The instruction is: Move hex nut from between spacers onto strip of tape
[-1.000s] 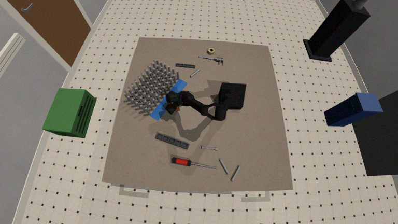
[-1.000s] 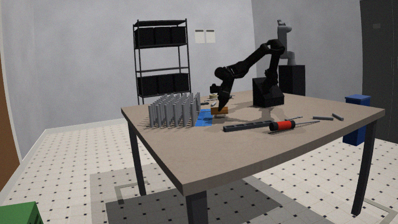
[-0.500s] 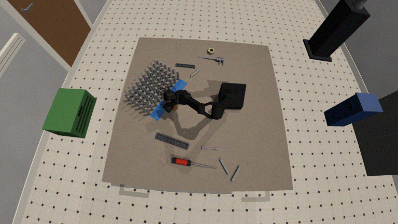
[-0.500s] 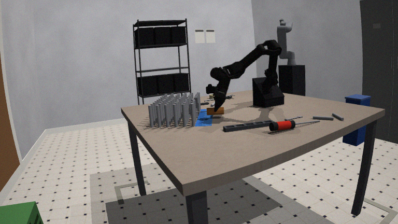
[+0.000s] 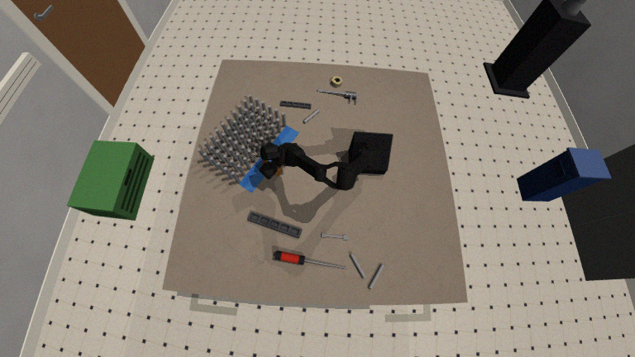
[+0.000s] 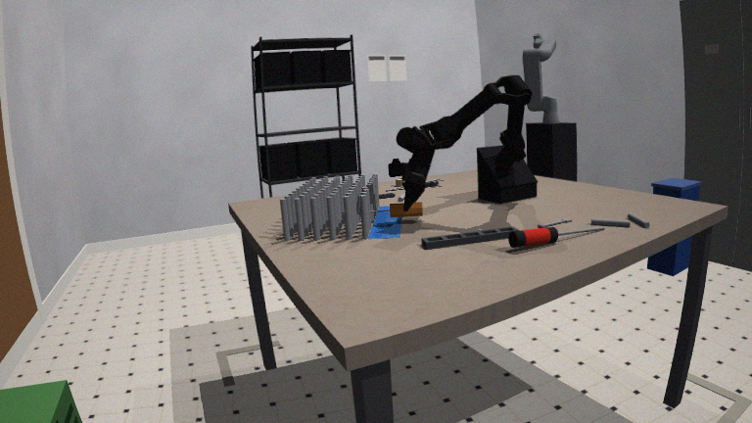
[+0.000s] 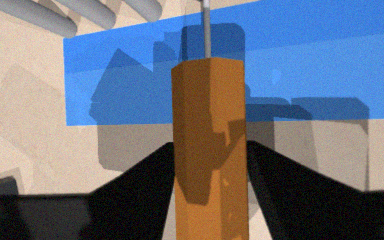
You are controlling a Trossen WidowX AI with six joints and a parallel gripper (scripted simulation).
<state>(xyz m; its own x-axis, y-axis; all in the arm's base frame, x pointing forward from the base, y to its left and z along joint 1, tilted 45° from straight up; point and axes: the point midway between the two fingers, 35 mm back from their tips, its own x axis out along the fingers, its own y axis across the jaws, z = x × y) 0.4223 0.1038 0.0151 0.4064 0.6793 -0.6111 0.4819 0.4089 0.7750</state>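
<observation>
Many standing grey metal spacers (image 5: 243, 138) could fall if the black gripper (image 7: 210, 165), clamped on the orange-brown-handled hook pick (image 7: 210, 150), pushes in crooked.

Even, fairly dim overhead light; soft shadows of the arm (image 5: 322, 166) fall on the table (image 5: 412, 240). Top and exterior views bow at the edges like a fisheye. Wrist view grainy, slightly soft, no glare.

The hex nut is hidden among the spacers (image 5: 243, 136). The hook pick (image 7: 210, 150) runs off the wrist view's top edge, hook unseen.
</observation>
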